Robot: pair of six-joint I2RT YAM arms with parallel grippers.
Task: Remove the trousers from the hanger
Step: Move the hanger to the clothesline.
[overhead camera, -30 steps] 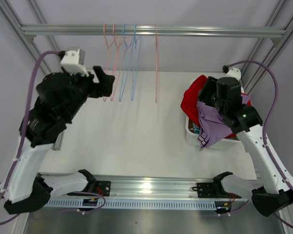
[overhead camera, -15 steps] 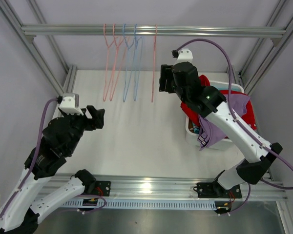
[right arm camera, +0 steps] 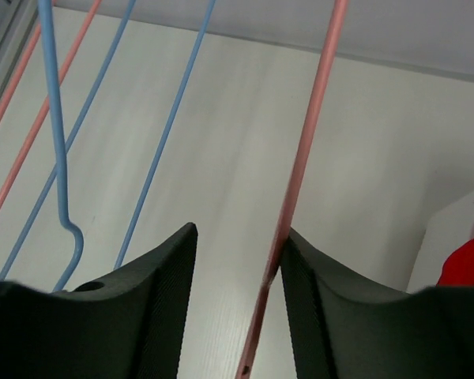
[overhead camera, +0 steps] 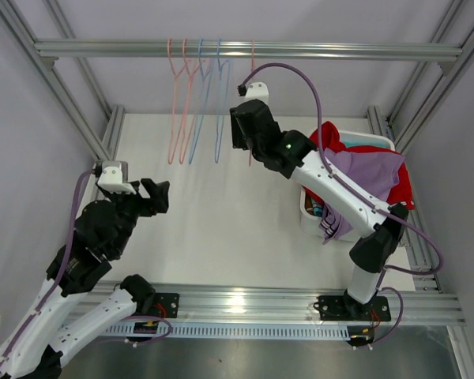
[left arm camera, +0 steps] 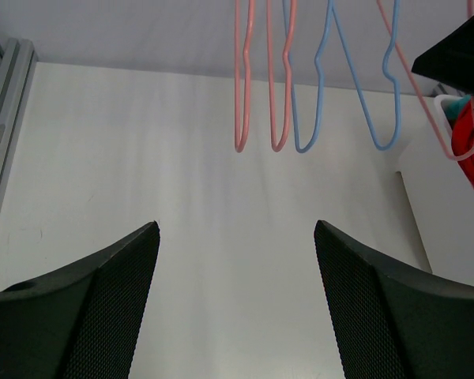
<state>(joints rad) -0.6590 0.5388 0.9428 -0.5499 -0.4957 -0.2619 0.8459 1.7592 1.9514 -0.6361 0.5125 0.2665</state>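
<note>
Several bare wire hangers, pink and blue, hang from the rail point(overhead camera: 245, 50). My right gripper point(overhead camera: 241, 126) point(right arm camera: 241, 230) is open around the rightmost pink hanger point(overhead camera: 252, 79) point(right arm camera: 308, 142). Its rod lies against the right finger, with a gap to the left finger. Red trousers point(overhead camera: 328, 138) point(right arm camera: 470, 264) and lavender trousers point(overhead camera: 363, 170) are heaped in the white basket point(overhead camera: 308, 207) at the right, with a bit of teal underneath. My left gripper point(overhead camera: 156, 196) point(left arm camera: 237, 225) hangs wide open and empty over the table's near left.
Two blue hangers point(right arm camera: 59, 158) hang just left of my right gripper, with two more pink ones point(left arm camera: 257, 95) beyond. Aluminium frame posts stand at both sides. The lavender cloth drapes over the basket's front wall.
My right arm has swung left from the basket to the rightmost pink hanger, leaving the lavender trousers on the basket. My left arm has dropped back from the hangers toward the near left.
</note>
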